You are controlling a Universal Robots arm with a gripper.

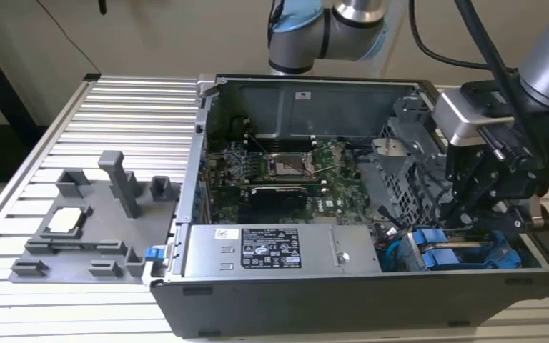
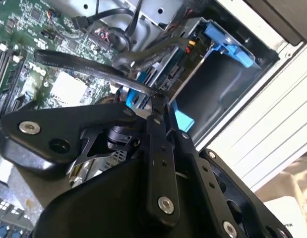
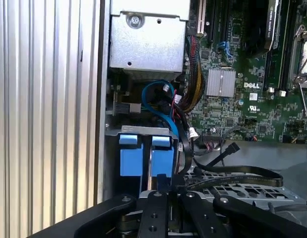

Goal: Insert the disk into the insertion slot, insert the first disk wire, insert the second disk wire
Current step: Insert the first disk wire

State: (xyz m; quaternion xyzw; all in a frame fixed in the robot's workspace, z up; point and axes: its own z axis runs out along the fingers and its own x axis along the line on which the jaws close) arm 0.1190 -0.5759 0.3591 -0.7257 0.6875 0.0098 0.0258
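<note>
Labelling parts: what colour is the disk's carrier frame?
Carrier frame: bright blue, best in first wrist view.

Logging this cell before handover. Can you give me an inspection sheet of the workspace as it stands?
Surface: slatted aluminium table, with an open computer case on it.
Job's things: two blue carrier ends side by side in the drive cage.
Clutter: grey fixture tray on the exterior view's left of the case.
Grippers: gripper at the carriers, shut on the black flat cable.
Cables: blue cable and coloured wire bundle next to the cage.
Surroundings: plain wall.
</note>
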